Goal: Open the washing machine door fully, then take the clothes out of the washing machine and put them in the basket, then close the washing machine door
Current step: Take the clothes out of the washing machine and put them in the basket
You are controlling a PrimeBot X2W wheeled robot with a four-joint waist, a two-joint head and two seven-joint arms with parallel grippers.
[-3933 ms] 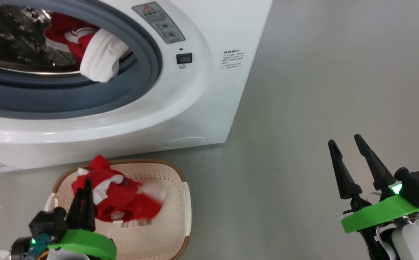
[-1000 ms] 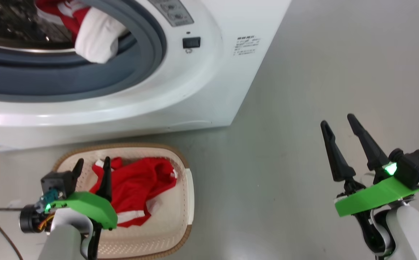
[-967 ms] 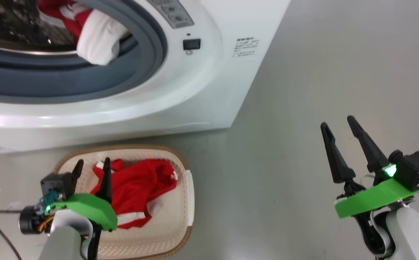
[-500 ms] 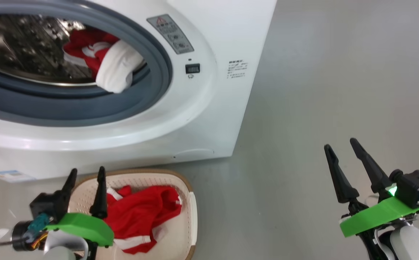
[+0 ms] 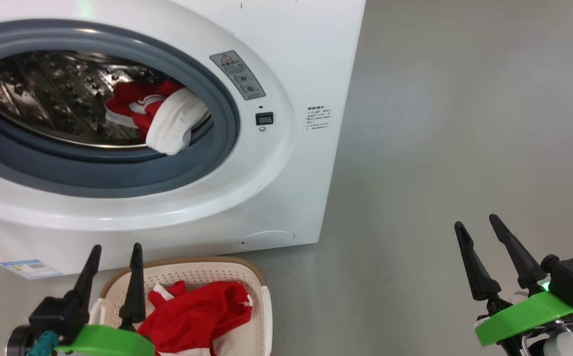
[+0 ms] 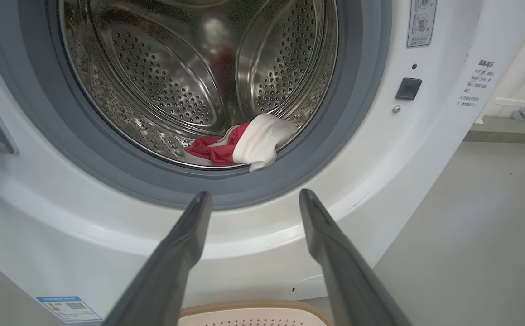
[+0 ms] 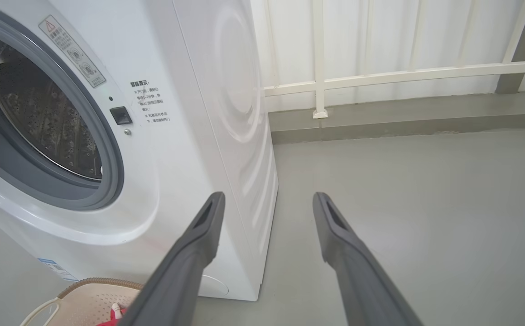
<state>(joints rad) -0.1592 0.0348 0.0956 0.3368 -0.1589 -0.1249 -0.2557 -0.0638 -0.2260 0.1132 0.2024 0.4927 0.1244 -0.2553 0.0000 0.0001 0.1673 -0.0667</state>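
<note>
The white washing machine stands with its round opening uncovered; the edge of the open washing machine door just shows at the left of the head view. One piece of the clothes, red with a white part, lies at the drum's front lip against the grey gasket, and it shows in the left wrist view too. Another red garment lies in the cream basket on the floor below the opening. My left gripper hangs open and empty over the basket's left side, its fingers aimed at the opening. My right gripper is open and empty above the floor, right of the machine.
A grey floor stretches to the right of the machine. In the right wrist view a white railed wall and a low kerb run behind it. A blue label sits at the machine's lower left corner. The basket's rim lies just below my left fingers.
My left gripper has let go of the red garment, which now lies in the basket, and has risen towards the opening. The head camera has tilted up. The right gripper rose a little and shifted slightly sideways.
</note>
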